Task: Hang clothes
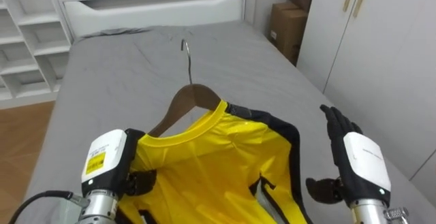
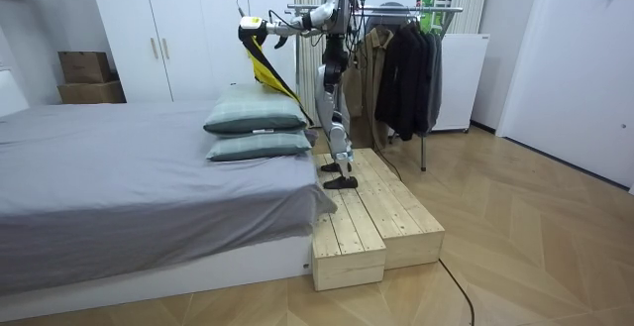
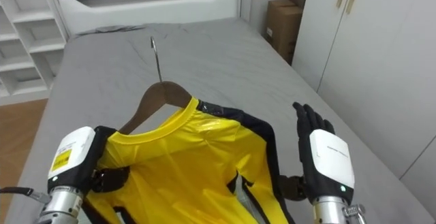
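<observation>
Grey covers stretch over the bed point(image 1: 225, 54) across most of the eye view, with a white board at its far end, white shelves point(image 1: 27, 40) at the upper left, cardboard boxes point(image 1: 286, 26) at the upper right and a white wardrobe point(image 1: 381, 47) down the right edge. Over the bed, in the middle of the frame, a wooden hanger point(image 1: 187, 101) points its metal hook point(image 1: 185, 54) up towards the far end. A yellow jacket point(image 1: 218, 163) with black trim sits on it, its collar round the hanger's neck and its body running off the lower edge. The left hand point(image 1: 105, 159) is at the lower left, its dark fingers curled onto the jacket's shoulder where the cloth covers the hanger's end. The right hand point(image 1: 364, 159) is at the lower right, fingers straight and spread, thumb held out towards the jacket's black edge, near it but apart. In the room view the robot stands upright on a low wooden platform point(image 2: 371, 217) beside the bed, next to two stacked pillows point(image 2: 256, 118), holding the jacket out above them. A rack point(image 2: 406, 58) of dark clothes stands just behind it.
</observation>
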Robot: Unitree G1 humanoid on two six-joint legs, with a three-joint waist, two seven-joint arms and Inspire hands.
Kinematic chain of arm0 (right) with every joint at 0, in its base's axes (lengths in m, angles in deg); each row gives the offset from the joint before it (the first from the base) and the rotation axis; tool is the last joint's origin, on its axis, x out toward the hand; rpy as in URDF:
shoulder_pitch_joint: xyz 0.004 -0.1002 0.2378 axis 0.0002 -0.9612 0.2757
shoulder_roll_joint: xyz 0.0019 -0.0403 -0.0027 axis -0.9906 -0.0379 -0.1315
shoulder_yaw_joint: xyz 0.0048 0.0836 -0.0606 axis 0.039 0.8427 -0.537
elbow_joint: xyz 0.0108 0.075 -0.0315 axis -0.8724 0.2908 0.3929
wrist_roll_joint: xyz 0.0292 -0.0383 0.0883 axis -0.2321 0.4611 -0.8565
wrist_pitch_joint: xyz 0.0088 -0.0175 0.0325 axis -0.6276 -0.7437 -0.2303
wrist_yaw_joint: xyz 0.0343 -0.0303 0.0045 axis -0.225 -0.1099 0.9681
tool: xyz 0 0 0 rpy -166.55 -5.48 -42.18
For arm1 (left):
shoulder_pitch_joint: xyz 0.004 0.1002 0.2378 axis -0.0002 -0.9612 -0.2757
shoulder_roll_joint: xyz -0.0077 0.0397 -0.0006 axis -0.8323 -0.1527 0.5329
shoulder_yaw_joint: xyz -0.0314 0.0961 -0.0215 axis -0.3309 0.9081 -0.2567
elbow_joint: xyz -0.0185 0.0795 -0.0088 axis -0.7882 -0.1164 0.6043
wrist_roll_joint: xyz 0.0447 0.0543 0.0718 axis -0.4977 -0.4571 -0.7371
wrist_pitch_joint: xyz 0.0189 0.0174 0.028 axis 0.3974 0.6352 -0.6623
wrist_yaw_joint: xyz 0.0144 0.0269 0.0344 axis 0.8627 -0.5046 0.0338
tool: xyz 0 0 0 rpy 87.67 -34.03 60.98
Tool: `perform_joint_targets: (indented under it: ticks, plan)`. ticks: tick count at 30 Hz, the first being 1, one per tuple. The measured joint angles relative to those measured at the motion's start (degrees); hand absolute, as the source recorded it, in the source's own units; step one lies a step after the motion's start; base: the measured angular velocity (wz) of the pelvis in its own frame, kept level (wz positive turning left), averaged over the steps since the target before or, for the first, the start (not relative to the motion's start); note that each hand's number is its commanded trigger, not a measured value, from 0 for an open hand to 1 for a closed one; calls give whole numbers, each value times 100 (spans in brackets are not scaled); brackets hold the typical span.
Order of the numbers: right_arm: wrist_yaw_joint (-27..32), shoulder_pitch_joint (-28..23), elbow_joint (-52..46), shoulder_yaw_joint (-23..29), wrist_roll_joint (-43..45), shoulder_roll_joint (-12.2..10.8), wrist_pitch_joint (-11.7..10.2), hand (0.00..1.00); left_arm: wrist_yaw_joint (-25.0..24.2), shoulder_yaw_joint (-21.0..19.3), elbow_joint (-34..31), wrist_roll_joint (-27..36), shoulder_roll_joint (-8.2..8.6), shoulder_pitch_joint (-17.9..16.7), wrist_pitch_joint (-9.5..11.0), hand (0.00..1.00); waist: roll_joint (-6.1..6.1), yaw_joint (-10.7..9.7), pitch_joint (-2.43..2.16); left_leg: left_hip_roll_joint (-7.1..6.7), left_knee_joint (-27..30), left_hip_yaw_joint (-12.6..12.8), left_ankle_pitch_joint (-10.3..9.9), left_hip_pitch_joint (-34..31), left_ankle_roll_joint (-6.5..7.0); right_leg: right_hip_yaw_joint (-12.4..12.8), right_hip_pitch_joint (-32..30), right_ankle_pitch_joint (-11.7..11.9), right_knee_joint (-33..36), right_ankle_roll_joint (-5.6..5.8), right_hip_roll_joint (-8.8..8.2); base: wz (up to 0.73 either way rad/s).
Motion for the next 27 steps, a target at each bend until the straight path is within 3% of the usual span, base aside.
perform_joint_targets:
  ticks: [8, 12, 15, 19, 27]
  plan:
    - [-4, 361, -7, -27, 13, 1, 1, 0, -28, 50, -2, 7, -1, 0, -30, 100, -9, 9, 5, -2, 6, -2, 0, -9, 1, 0, -14, 0, 18, 1, 9, 0]
    - [-4, 623, -39, -83, 15, 2, 54, 0, -131, 70, -31, 3, -1, 1, -72, 100, -76, 14, 31, -6, 4, -4, 1, -21, 1, -4, -23, -2, 6, 3, 6, 0]
    - [-4, 846, -60, -246, 16, 44, 96, 0, -214, 148, -59, 7, -1, 2, -124, 100, -129, 9, 17, -6, 8, -4, 1, -67, 1, -7, -54, -2, -13, 3, 6, 0]
    - [-5, 883, -216, -443, 16, 165, 95, 0, -382, 299, -134, 2, -6, 3, -144, 100, -141, 19, 7, -5, 12, -38, 1, -122, 2, -42, -100, 2, 1, 0, -5, 5]
    - [-2, 907, -221, -537, 16, 171, 95, 0, -533, 334, -225, 4, -8, 30, -151, 100, -141, 41, 7, 5, -45, -41, 1, -125, 2, -42, -123, 2, -16, 0, -23, 0]
